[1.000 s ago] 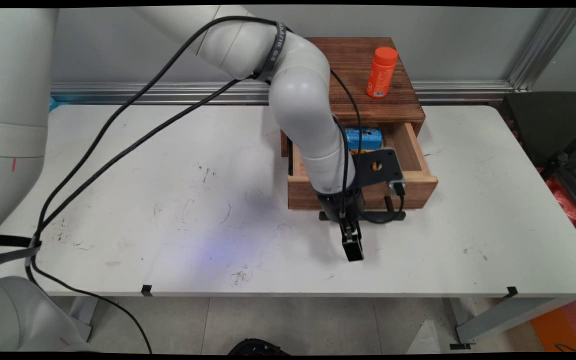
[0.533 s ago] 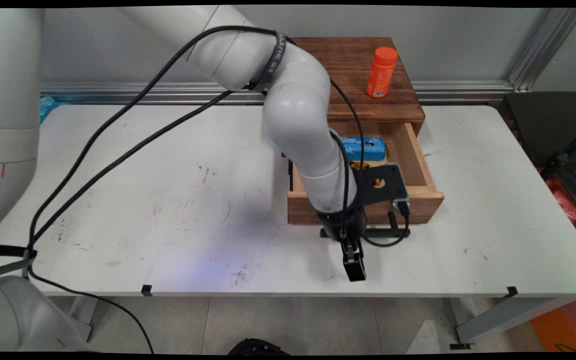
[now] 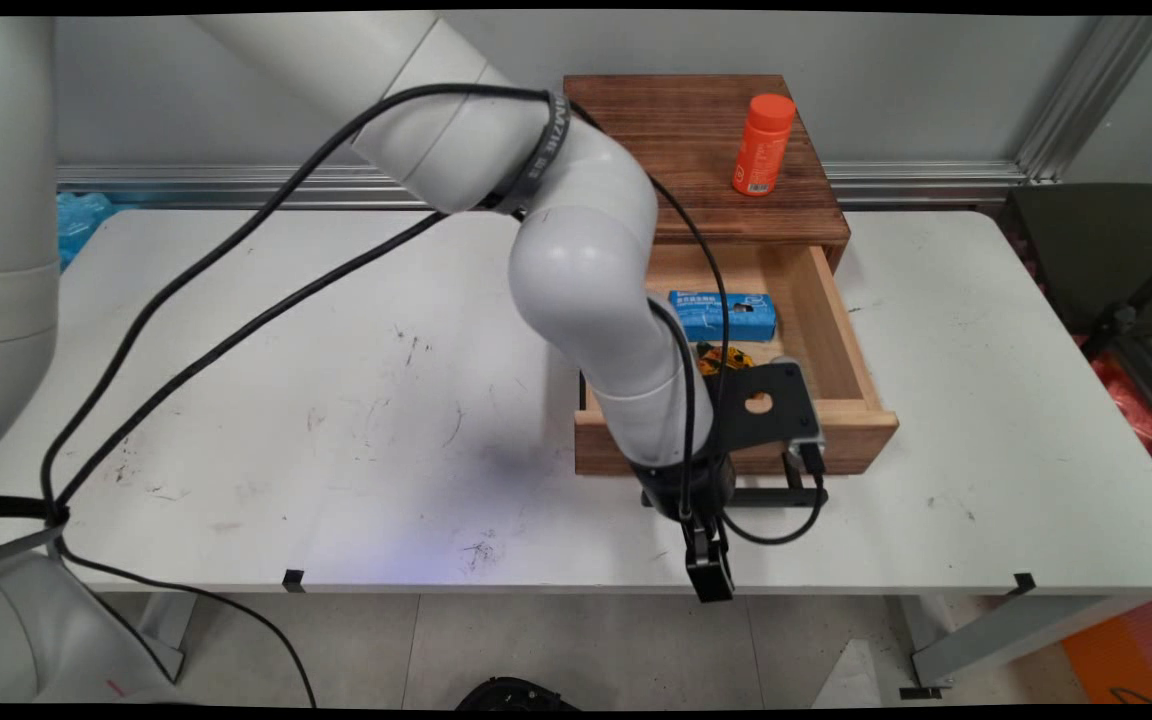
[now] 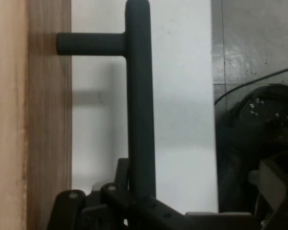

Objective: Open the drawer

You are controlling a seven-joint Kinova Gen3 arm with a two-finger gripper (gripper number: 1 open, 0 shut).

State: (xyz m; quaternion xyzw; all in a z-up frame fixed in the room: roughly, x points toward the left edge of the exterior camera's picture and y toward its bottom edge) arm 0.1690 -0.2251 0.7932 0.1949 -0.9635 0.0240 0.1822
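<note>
Black end effector point(image 3: 708, 578) low at the bench's point(image 3: 336, 420) near edge, just in front of the drawer point(image 3: 826, 340), closed around the drawer's black bar handle point(image 4: 140, 110); handle's long axis parallel to the drawer front point(image 4: 43, 120), standing off it on a short black post, running up from between the black linkage in the hand view; drawer pulled out toward the bench's near side, long axis running from the wooden cabinet point(image 3: 706, 150) toward the near edge, open top facing up; inside, a blue packet point(image 3: 721, 313) lying flat across the drawer's back part, with a small orange-and-dark item point(image 3: 721, 358) just nearer, partly hidden behind the black camera bracket point(image 3: 766, 405); an orange bottle point(image 3: 763, 144) upright on the cabinet's top, toward its right side; white arm reaching in from the upper left, elbow bent above the drawer's left side, last link slanting down toward the near edge, wrist just past the drawer front; black cables point(image 3: 236, 300) hanging from the arm across the bench's left half.
</note>
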